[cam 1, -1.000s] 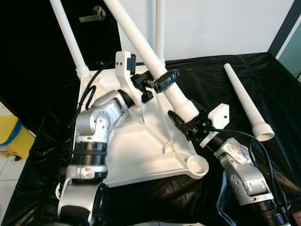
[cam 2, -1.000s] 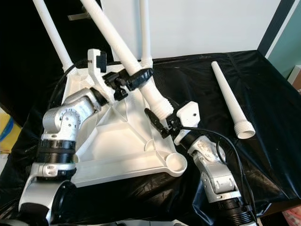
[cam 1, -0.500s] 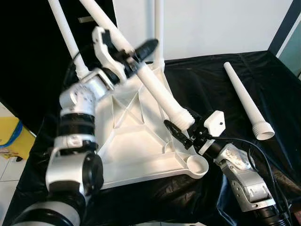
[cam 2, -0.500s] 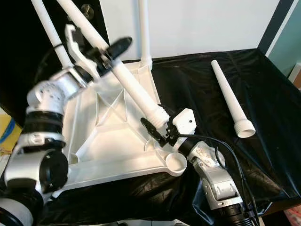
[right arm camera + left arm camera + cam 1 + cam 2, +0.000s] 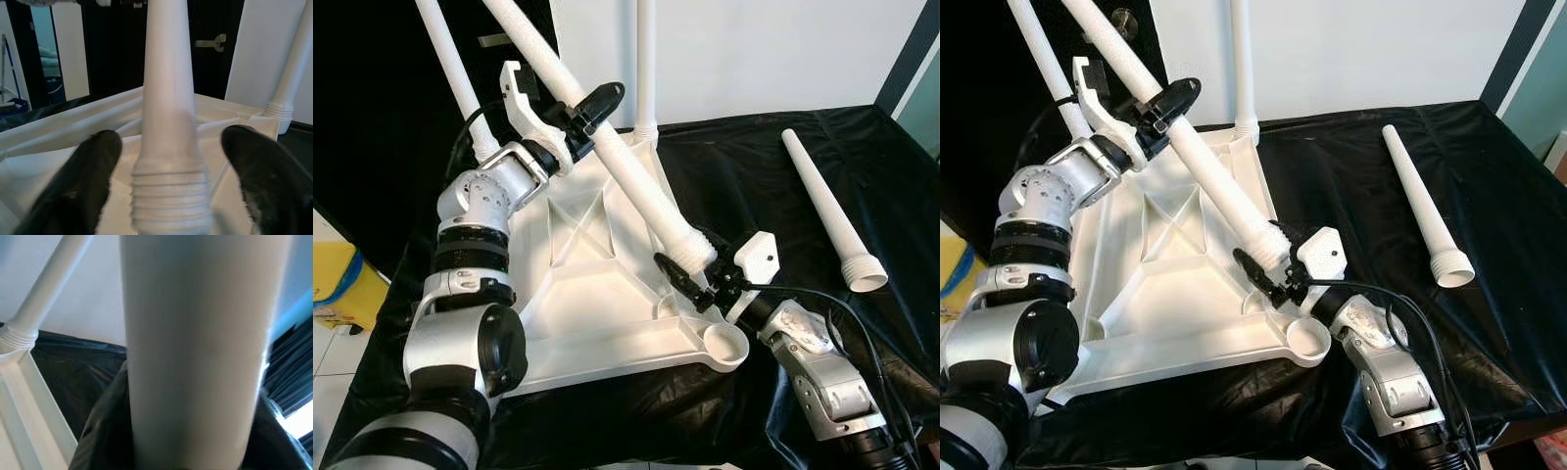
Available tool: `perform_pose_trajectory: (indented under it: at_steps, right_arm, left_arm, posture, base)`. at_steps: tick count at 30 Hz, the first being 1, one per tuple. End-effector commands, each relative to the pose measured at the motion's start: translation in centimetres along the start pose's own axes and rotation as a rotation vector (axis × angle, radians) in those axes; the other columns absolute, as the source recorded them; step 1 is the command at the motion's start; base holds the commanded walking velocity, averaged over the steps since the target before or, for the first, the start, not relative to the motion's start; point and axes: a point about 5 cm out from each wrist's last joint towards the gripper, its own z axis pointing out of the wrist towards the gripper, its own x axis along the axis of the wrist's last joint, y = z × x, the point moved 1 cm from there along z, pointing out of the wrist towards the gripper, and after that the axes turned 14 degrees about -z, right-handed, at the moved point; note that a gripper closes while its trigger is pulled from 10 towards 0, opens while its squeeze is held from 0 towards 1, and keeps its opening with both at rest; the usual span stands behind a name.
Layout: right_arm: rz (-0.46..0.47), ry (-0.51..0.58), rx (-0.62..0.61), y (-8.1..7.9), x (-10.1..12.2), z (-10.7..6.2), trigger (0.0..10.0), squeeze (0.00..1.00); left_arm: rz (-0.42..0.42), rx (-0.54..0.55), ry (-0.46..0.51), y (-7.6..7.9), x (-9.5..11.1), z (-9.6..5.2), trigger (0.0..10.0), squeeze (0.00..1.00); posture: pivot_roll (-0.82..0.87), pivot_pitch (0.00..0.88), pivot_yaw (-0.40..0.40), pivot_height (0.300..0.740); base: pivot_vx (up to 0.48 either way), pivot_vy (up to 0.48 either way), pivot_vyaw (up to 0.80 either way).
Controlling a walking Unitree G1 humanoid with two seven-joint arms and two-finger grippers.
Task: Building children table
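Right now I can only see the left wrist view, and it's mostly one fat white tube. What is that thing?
Observer: It's a table leg, tilted over an upside-down white tabletop. The left claw grips it high up.
Operator: Where is its bottom end?
Observer: The threaded end sits between the open fingers of the right claw, close to an empty corner socket.
Operator: Are any legs fitted already?
Observer: Yes, two fitted legs stand upright at the tabletop's far corners.
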Motion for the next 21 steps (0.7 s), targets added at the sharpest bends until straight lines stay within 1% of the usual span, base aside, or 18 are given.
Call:
perform_pose_trajectory:
  at_steps: [1,8,9,11,12,13,14,15,16,17,18,19,20,21]
  right_arm:
    - [0.015,0.006,0.014,-0.1,0.1,0.1,10.0,1.00]
    - [0.016,0.001,0.018,-0.1,0.0,0.0,10.0,1.00]
    - [0.009,-0.009,0.013,0.1,-0.2,-0.2,10.0,1.00]
    - [0.009,-0.009,0.013,0.1,-0.2,-0.2,10.0,1.00]
    - [0.002,-0.022,0.001,0.4,-0.4,-0.4,10.0,1.00]
    - [-0.005,-0.037,-0.011,0.8,-0.6,-0.6,10.0,0.29]
    - [-0.005,-0.037,-0.011,0.8,-0.6,-0.6,10.0,0.29]
    - [-0.011,-0.054,-0.023,1.2,-0.9,-0.8,10.0,0.00]
    - [-0.016,-0.067,-0.031,1.6,-1.1,-0.9,10.0,0.00]
    - [-0.016,-0.067,-0.031,1.6,-1.1,-0.9,10.0,0.00]
    - [-0.015,-0.088,-0.047,2.1,-1.3,-1.0,10.0,0.00]
    - [-0.010,-0.094,-0.054,2.3,-1.4,-1.0,10.0,0.00]
    - [-0.010,-0.094,-0.054,2.3,-1.4,-1.0,10.0,0.00]
    - [-0.006,-0.102,-0.063,2.5,-1.4,-1.0,10.0,0.00]
  left_arm:
    - [0.017,-0.005,0.013,0.3,0.8,0.0,0.0,0.00]
    - [0.018,0.007,0.029,0.2,1.3,0.0,0.0,0.00]
    - [0.033,0.017,0.037,0.1,1.6,-0.1,0.0,0.00]
    - [0.033,0.017,0.037,0.1,1.6,-0.1,0.0,0.00]
    - [0.049,0.021,0.048,0.2,2.0,-0.2,0.0,0.00]
    - [0.077,0.024,0.052,0.4,2.4,-0.2,10.0,0.00]
    - [0.077,0.024,0.052,0.4,2.4,-0.2,10.0,0.00]
    - [0.111,0.022,0.056,0.7,2.7,-0.2,10.0,0.00]
    - [0.137,0.018,0.057,1.0,2.9,-0.2,10.0,0.00]
    - [0.137,0.018,0.057,1.0,2.9,-0.2,10.0,0.00]
    - [0.197,0.015,0.048,1.5,3.0,-0.1,10.0,0.00]
    - [0.215,0.013,0.043,1.6,3.0,-0.1,10.0,0.00]
    - [0.215,0.013,0.043,1.6,3.0,-0.1,10.0,0.00]
    - [0.246,0.011,0.039,1.9,2.9,0.0,10.0,0.00]
  posture:
    - [-0.09,0.034,0.057,0.740]
    - [-0.08,0.028,0.053,0.740]
    - [-0.07,0.024,0.047,0.740]
    - [-0.07,0.024,0.047,0.740]
    - [-0.07,0.018,0.044,0.740]
    - [-0.07,0.016,0.043,0.740]
    - [-0.07,0.016,0.043,0.740]
    - [-0.06,0.013,0.042,0.740]
    - [-0.06,0.012,0.042,0.740]
    - [-0.06,0.012,0.042,0.740]
    - [-0.06,0.010,0.044,0.740]
    - [-0.06,0.011,0.045,0.740]
    - [-0.06,0.011,0.045,0.740]
    - [-0.06,0.011,0.046,0.740]
  base:
    - [0.000,0.000,0.00]
    - [0.000,0.000,0.00]
    - [0.000,0.000,0.00]
    - [0.000,0.000,0.00]
    - [0.000,0.000,0.00]
    - [0.000,0.000,0.00]
    - [0.000,0.000,0.00]
    - [0.000,0.000,0.00]
    - [0.000,0.000,0.00]
    - [0.000,0.000,0.00]
    - [0.000,0.000,0.00]
    - [0.000,0.000,0.00]
    - [0.000,0.000,0.00]
    - [0.000,0.000,0.00]
